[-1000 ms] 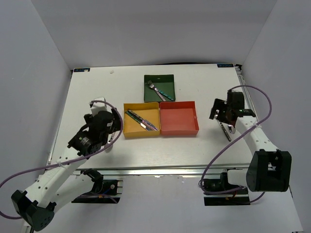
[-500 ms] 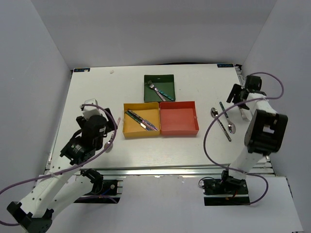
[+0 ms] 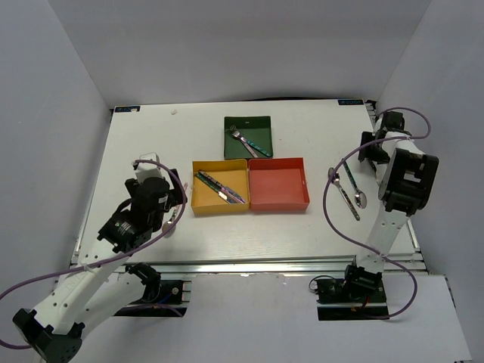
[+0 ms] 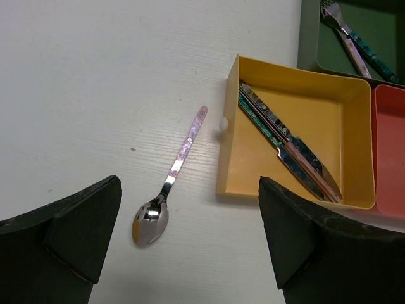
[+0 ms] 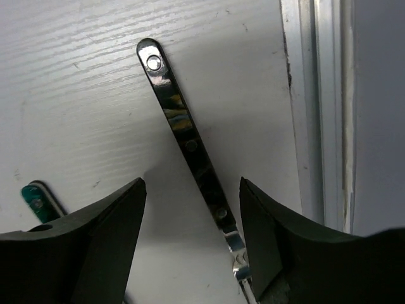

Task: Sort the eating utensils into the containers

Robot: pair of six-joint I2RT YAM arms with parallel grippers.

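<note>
Though empty, right gripper (image 5: 190, 212) open astride dark-handled utensil (image 5: 169, 104).

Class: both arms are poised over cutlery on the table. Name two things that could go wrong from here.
The dark-handled utensil lies slanted between the open fingers of the right gripper, near the table's edge rail; closing could twist or flick it. The pink-handled spoon below the left gripper ends close to the yellow tray; a finger might bump that wall.
</note>
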